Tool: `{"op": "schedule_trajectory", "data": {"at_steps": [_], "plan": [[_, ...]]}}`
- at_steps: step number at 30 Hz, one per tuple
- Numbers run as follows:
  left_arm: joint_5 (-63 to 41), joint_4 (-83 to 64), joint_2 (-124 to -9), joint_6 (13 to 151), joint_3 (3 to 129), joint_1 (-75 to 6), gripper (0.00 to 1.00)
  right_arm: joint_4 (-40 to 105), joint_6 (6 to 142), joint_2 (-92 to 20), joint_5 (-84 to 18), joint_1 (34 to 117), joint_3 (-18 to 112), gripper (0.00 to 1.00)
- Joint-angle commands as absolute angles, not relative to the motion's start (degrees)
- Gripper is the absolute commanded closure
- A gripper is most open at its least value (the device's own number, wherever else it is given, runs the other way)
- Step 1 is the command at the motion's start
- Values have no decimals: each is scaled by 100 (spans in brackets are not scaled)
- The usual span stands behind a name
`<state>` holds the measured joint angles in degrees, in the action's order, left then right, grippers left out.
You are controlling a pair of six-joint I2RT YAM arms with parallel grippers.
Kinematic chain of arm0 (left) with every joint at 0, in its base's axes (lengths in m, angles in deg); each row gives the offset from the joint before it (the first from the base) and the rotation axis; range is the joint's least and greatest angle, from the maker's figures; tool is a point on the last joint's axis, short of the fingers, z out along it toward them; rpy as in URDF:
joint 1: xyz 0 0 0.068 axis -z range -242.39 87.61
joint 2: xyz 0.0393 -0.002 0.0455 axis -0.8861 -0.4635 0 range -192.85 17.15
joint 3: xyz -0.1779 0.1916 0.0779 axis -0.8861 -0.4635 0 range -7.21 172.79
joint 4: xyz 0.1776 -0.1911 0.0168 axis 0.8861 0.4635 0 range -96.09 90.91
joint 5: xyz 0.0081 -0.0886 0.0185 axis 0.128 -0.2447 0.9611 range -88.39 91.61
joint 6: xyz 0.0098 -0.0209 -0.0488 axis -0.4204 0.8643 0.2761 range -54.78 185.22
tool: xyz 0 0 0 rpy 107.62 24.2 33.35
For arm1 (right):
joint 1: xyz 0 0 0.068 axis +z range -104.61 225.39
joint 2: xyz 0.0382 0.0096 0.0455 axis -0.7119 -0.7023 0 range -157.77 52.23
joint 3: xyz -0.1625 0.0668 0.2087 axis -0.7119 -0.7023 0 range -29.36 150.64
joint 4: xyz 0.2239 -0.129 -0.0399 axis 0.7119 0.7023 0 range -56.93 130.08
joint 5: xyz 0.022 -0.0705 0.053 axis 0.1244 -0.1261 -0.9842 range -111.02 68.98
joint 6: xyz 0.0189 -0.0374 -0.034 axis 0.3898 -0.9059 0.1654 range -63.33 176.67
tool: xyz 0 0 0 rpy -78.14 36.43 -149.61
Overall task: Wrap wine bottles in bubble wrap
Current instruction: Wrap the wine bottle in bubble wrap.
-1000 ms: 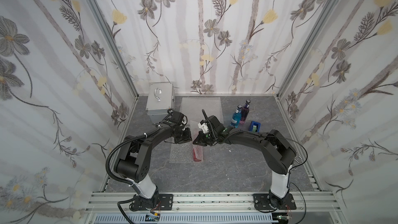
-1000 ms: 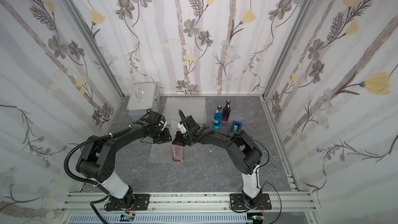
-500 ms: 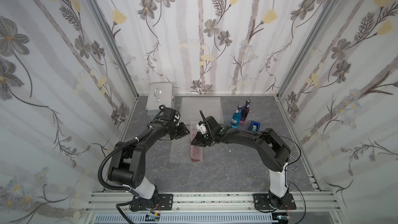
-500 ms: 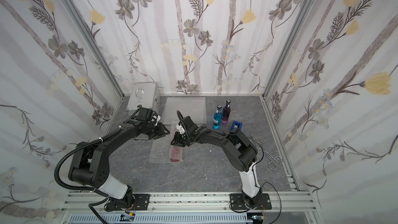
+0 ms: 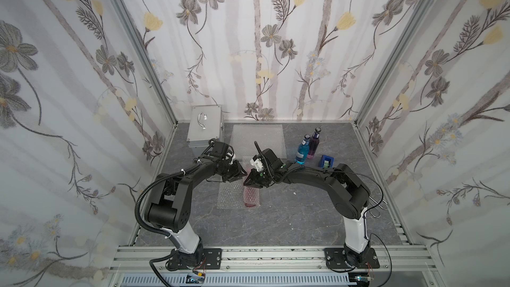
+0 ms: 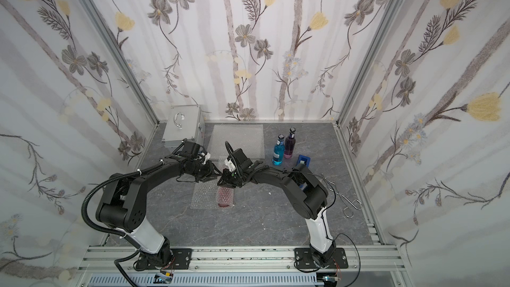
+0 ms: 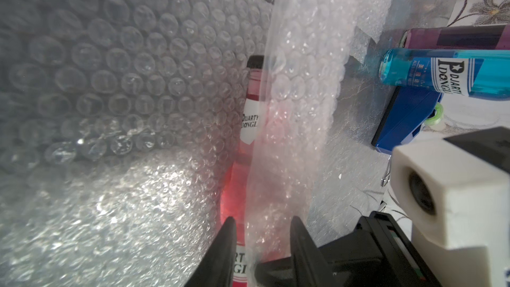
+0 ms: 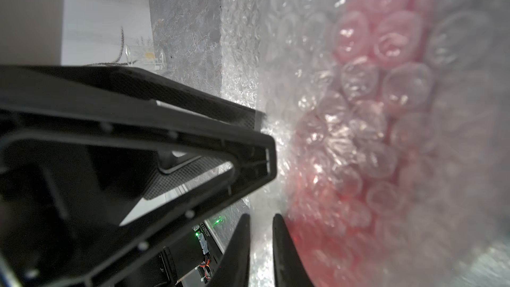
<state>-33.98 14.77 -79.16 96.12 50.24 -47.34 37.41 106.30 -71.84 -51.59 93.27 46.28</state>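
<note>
The red wine bottle (image 5: pixel 251 196) lies on a bubble wrap sheet (image 5: pixel 229 198) mid-table, cap toward the back wall, with a flap of wrap folded over it (image 7: pixel 298 92). Both grippers meet over its neck end. My left gripper (image 7: pixel 262 218) has its jaws apart on either side of the flap and the bottle (image 7: pixel 249 111) beneath. My right gripper (image 8: pixel 260 216) stands slightly open, the wrap's edge in the narrow gap, beside the covered red bottle (image 8: pixel 358 106). The blue bottle (image 5: pixel 301 153) and the purple bottle (image 5: pixel 313 144) stand upright at the back right.
A second bubble wrap sheet (image 5: pixel 258 136) lies flat by the back wall. A silver case (image 5: pixel 205 129) sits in the back left corner. A blue tape dispenser (image 5: pixel 327 160) is beside the standing bottles. Metal wire tongs (image 6: pixel 349 205) lie near the right rail.
My left gripper drew back toward the silver case, then came in again to the bottle's neck end. The right gripper has shifted slightly left and stays over the bottle.
</note>
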Motion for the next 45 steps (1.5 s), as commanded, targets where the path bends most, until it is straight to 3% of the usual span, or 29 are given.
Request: {"op": "schedule_trajectory", "data": {"at_steps": [1, 10, 15, 20, 26, 34, 35, 40, 45], "plan": [[-3468, 1298, -7979, 9764, 5035, -4718, 74, 3789, 10580, -7209, -5186, 9338, 4684, 81], [-3387, 1313, -8053, 9729, 4984, -4716, 100, 3791, 10574, -7221, -5187, 9338, 4709, 81], [-3250, 1439, -8034, 9587, 5027, -4717, 100, 3838, 10556, -7173, -5172, 9341, 4714, 80], [-2718, 1690, -7965, 9233, 5035, -4726, 100, 4211, 10357, -6720, -4968, 9336, 4686, 68], [-2836, 1631, -8113, 9318, 5086, -4717, 100, 4679, 10333, -6215, -4291, 9263, 4394, 57], [-2983, 1467, -8264, 9539, 5024, -4718, 100, 5377, 10747, -6658, -3206, 9432, 4947, 32], [-2985, 1470, -8290, 9559, 5027, -4711, 100, 5470, 10762, -6722, -3134, 9449, 5066, 9], [-2994, 1479, -8425, 9656, 5057, -4716, 100, 5772, 10782, -7038, -3001, 9481, 5486, 6], [-3055, 1430, -8502, 9735, 5071, -4688, 100, 5946, 10724, -7177, -3097, 9556, 5515, 12]]}}
